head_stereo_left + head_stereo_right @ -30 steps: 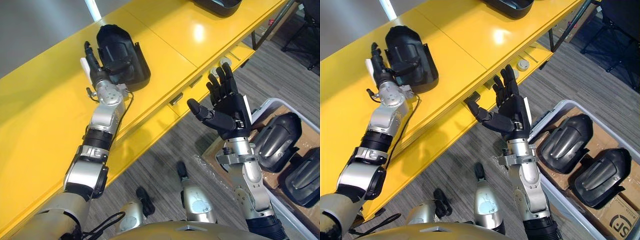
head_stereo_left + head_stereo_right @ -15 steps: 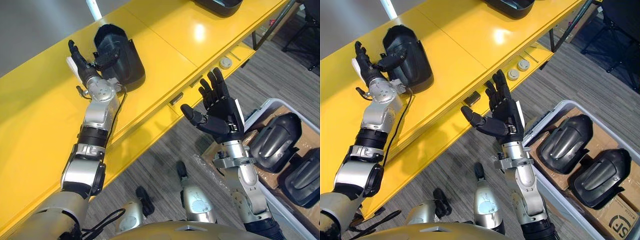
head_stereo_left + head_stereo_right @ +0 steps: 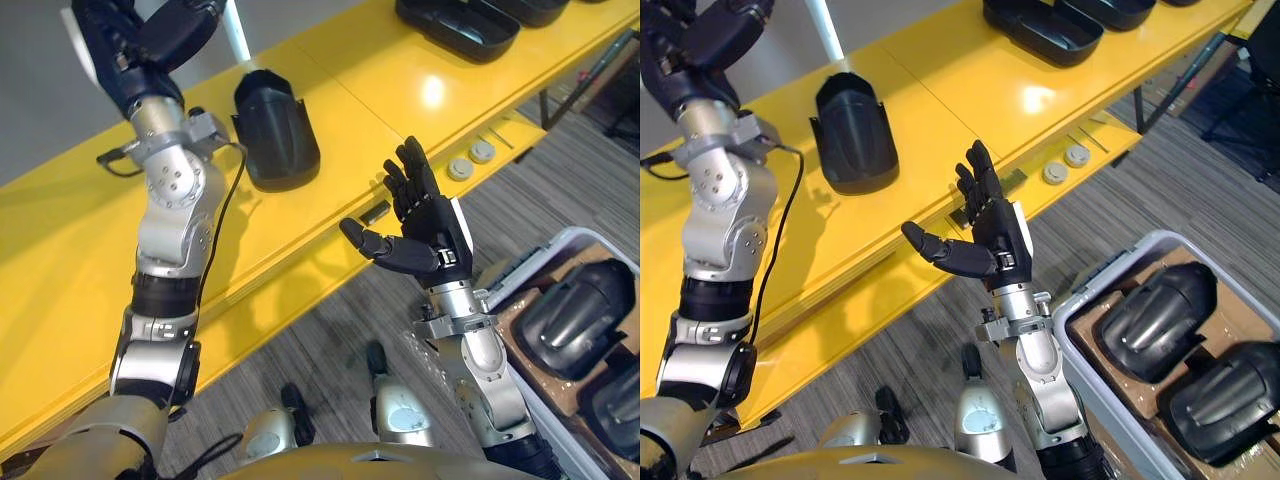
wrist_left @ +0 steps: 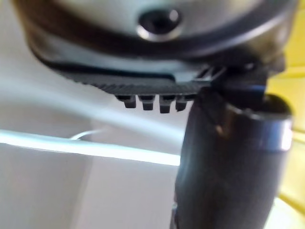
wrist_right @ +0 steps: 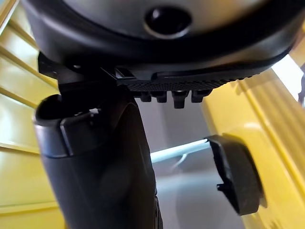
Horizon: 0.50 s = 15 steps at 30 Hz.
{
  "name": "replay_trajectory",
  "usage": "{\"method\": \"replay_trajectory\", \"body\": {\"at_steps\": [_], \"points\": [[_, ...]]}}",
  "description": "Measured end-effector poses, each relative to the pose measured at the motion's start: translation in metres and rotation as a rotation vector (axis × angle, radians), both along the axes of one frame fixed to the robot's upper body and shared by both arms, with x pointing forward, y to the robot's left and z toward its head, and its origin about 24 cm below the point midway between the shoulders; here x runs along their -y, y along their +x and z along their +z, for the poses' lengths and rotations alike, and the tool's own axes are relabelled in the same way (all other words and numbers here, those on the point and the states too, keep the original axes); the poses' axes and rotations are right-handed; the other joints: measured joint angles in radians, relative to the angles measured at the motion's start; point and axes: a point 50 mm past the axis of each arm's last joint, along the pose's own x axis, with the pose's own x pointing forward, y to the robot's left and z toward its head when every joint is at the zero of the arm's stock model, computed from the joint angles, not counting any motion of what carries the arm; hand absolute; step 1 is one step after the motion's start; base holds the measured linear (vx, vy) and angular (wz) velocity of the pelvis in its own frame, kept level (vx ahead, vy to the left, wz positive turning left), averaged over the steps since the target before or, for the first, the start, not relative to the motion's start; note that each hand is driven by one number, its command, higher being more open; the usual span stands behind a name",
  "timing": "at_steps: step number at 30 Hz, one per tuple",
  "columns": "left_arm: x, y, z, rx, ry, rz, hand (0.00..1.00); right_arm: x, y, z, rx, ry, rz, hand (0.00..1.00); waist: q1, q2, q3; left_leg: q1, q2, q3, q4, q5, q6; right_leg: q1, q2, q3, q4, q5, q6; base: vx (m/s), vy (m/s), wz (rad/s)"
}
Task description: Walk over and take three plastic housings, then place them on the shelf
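Observation:
One black plastic housing (image 3: 275, 130) lies on the yellow shelf (image 3: 380, 90), with nothing touching it. My left hand (image 3: 120, 45) is raised above the shelf, up and to the left of that housing, open and empty. My right hand (image 3: 420, 225) is held with its palm facing left over the floor in front of the shelf edge, open and empty. The same housing (image 5: 236, 176) shows past the right thumb (image 5: 100, 167) in the right wrist view. More black housings (image 3: 1045, 30) lie farther along the shelf.
A grey bin (image 3: 1080, 310) on the floor at the right holds two more black housings (image 3: 1155, 320) on cardboard. Two small round discs (image 3: 470, 160) sit on the shelf's lower ledge. Grey carpet lies between the shelf and the bin.
My left hand has come off the housing and risen well above the shelf. The housing stays where it lay. The camera has shifted. The right hand stays open.

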Motion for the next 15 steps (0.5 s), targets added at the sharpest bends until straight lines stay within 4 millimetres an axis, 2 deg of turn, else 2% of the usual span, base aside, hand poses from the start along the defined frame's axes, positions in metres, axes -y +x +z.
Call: {"method": "replay_trajectory", "body": {"at_steps": [3,5,7,8,11,15], "points": [[-0.021,-0.011,-0.023,-0.029,-0.053,0.024,1.0,-0.008,0.005,0.008,0.031,-0.004,0.03,1.0,0.026,0.01,-0.036,0.015,-0.001,-0.031,-0.041,0.028,-0.006,0.017,0.001,-0.042,-0.004,-0.009,-0.001,-0.03,-0.041,0.29],[-0.03,-0.029,-0.042,-0.049,-0.036,0.058,1.0,-0.016,0.009,0.01,0.039,-0.013,0.041,1.0,0.045,0.004,-0.057,0.024,-0.001,-0.061,-0.064,0.047,-0.01,0.033,0.001,-0.077,-0.005,-0.018,-0.006,-0.03,-0.038,0.43],[-0.03,-0.043,-0.061,-0.094,-0.002,0.056,1.0,-0.024,0.015,0.008,0.021,-0.02,0.056,1.0,0.078,-0.002,-0.081,0.028,0.0,-0.089,-0.078,0.06,-0.013,0.045,0.001,-0.113,-0.005,-0.034,-0.005,-0.04,-0.032,0.54],[-0.028,-0.052,-0.079,-0.152,0.053,0.048,1.0,-0.03,0.02,0.005,-0.005,-0.035,0.071,1.0,0.103,-0.008,-0.102,0.033,-0.001,-0.116,-0.092,0.068,-0.017,0.061,0.001,-0.149,-0.005,-0.048,-0.013,-0.02,-0.026,0.57],[-0.027,-0.065,-0.104,-0.252,0.125,0.012,1.0,-0.045,0.032,0.002,-0.044,-0.071,0.12,1.0,0.15,-0.022,-0.119,0.042,-0.001,-0.153,-0.109,0.081,-0.024,0.085,-0.001,-0.19,-0.005,-0.062,-0.025,-0.01,-0.016,0.49],[-0.016,-0.08,-0.14,-0.375,0.159,-0.127,1.0,-0.079,0.051,-0.004,-0.128,-0.099,0.203,1.0,0.211,-0.033,-0.136,0.042,-0.003,-0.204,-0.124,0.097,-0.031,0.109,-0.001,-0.248,-0.005,-0.074,-0.03,0.0,-0.022,0.35]]}}
